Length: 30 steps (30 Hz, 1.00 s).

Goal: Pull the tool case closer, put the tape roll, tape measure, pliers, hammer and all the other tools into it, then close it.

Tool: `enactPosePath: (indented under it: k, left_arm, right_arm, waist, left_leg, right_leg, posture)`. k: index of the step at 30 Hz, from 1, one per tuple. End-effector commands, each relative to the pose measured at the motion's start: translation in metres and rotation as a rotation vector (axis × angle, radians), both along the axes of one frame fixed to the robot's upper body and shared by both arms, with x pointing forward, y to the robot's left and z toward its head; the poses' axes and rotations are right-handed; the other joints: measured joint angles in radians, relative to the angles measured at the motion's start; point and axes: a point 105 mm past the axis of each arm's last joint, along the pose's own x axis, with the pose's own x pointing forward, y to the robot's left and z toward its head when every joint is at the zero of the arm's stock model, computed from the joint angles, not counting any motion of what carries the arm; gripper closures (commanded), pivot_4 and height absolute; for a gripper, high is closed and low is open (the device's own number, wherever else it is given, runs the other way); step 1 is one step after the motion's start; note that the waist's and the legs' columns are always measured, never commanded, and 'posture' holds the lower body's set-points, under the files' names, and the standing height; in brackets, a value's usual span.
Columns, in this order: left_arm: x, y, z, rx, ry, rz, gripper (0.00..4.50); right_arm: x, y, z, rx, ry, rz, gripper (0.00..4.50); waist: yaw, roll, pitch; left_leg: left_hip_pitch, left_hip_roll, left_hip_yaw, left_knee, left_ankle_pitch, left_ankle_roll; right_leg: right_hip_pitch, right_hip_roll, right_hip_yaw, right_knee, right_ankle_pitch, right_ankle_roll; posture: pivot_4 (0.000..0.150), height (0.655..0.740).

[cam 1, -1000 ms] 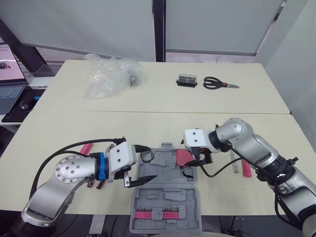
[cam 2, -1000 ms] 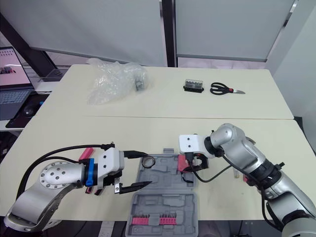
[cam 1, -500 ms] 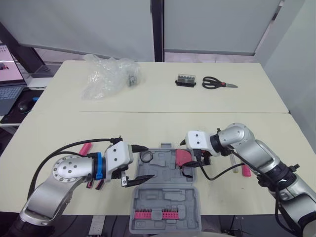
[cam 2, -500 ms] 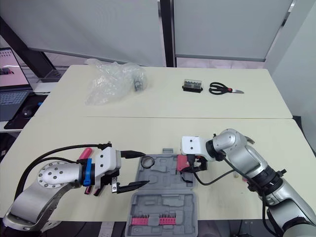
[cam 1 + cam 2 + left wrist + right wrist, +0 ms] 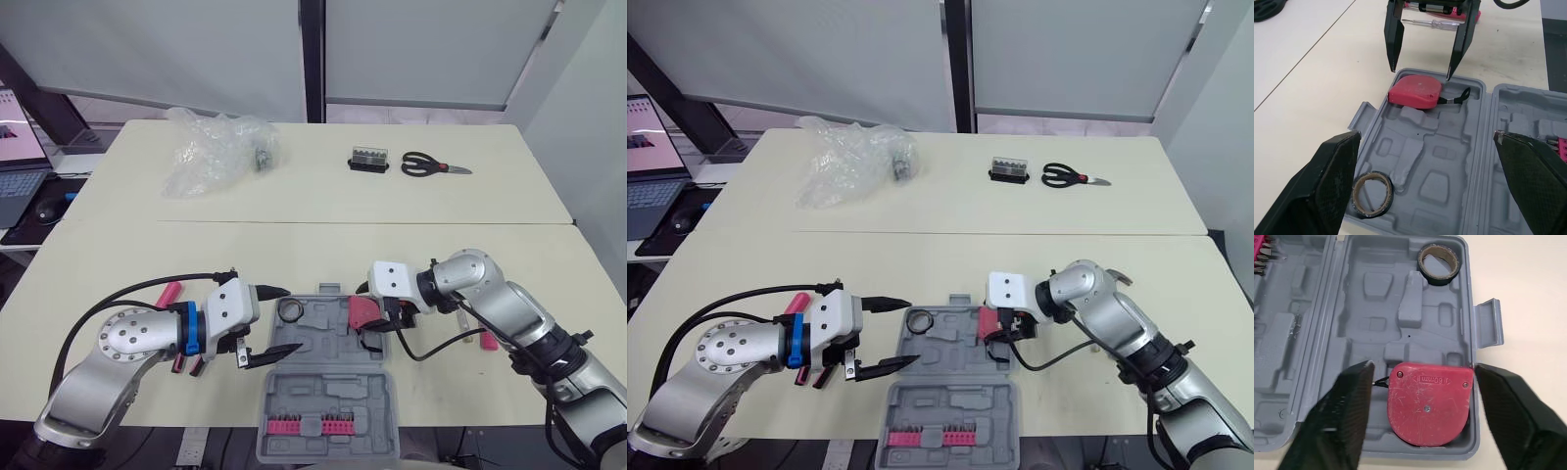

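The grey tool case [image 5: 328,387] lies open at the table's front edge. A black tape roll [image 5: 290,310] sits in its far left pocket, and a red tape measure [image 5: 1428,401] lies in the far right corner. My right gripper [image 5: 1422,366] hangs open just over the tape measure, one finger on each side and neither touching it. My left gripper [image 5: 292,320] is open at the case's left edge, by the tape roll, holding nothing. Red-handled pliers [image 5: 171,292] lie on the table partly under my left arm. A screwdriver [image 5: 468,324] lies partly under my right arm.
At the back of the table are black scissors [image 5: 431,165], a small bit box [image 5: 370,159] and a crumpled plastic bag [image 5: 211,149]. A row of red bits [image 5: 313,425] sits in the case's near half. A laptop [image 5: 15,147] stands on a side desk at the left.
My left gripper has drawn back a little to the left. The right gripper stays over the tape measure, which has not moved.
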Motion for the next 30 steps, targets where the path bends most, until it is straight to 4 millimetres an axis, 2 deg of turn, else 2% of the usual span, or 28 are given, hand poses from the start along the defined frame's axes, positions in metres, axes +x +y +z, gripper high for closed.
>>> enactPosePath:
  k: [1, 14, 30]
  left_arm:
    - [0.000, -0.001, 0.008, 0.002, -0.038, -0.015, 0.00]
    - [0.000, -0.001, 0.008, 0.005, -0.040, -0.022, 0.00]
    - [-0.002, -0.002, 0.007, 0.005, -0.037, -0.023, 0.00]
  right_arm:
    - [0.005, -0.007, 0.000, -0.013, -0.090, 0.009, 0.06]
    - [0.013, -0.012, -0.022, -0.050, -0.091, -0.021, 0.06]
    - [0.007, -0.003, -0.029, -0.049, -0.096, 0.017, 0.06]
  waist:
    - [0.000, 0.000, 0.000]
    - [0.000, 0.000, 0.000]
    - [0.000, 0.000, 0.000]
  left_leg:
    - [0.000, 0.000, 0.000, 0.000, 0.000, 0.000]
    - [0.000, 0.000, 0.000, 0.000, 0.000, 0.000]
    - [0.000, 0.000, 0.000, 0.000, 0.000, 0.000]
  right_leg:
    - [0.000, 0.000, 0.000, 0.000, 0.000, 0.000]
    - [0.000, 0.000, 0.000, 0.000, 0.000, 0.000]
    - [0.000, 0.000, 0.000, 0.000, 0.000, 0.000]
  posture:
    - [0.150, 0.7400]
    - [0.150, 0.7400]
    - [0.150, 0.7400]
